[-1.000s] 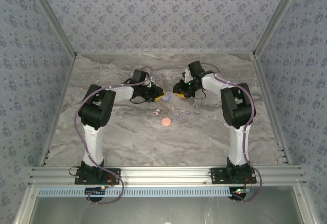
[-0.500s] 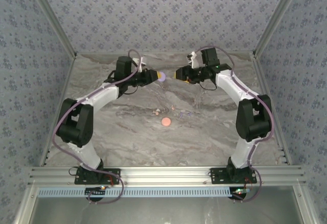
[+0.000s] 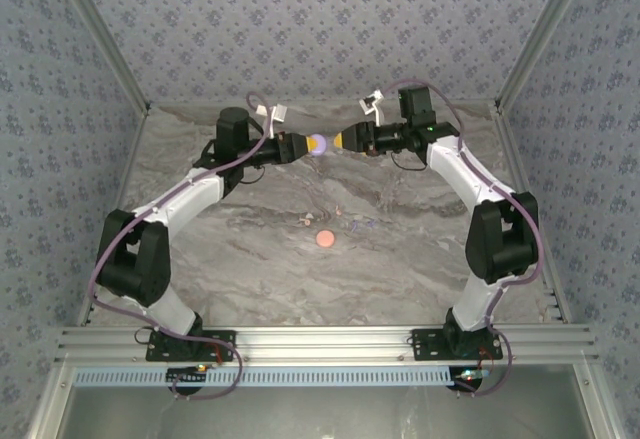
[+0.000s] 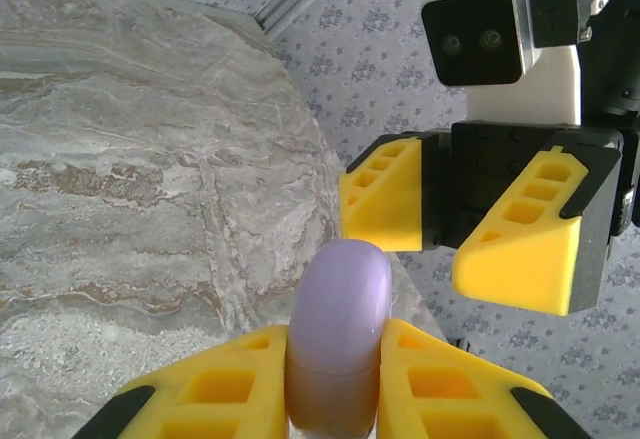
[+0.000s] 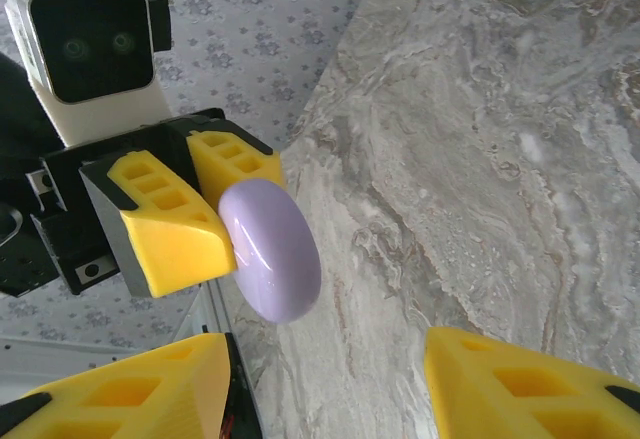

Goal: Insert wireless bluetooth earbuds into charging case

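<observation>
Presently, left jaws pinch the lilac case [image 4: 338, 329] aloft, base cut off; right jaws spread, facing it. Earbuds [image 3: 303, 221], barely discernible specks, lie on the table [image 3: 250, 259] by the pink case [image 3: 323, 239].

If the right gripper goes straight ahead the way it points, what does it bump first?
Probably the lilac case, pinched by the left gripper, straight ahead of the open right gripper. The gap is hard to judge.

We see bright, even light, faint shadows on the worktop [image 3: 260, 264]; wrist views sharp, soft sheen on the lilac case [image 5: 270, 249]
</observation>
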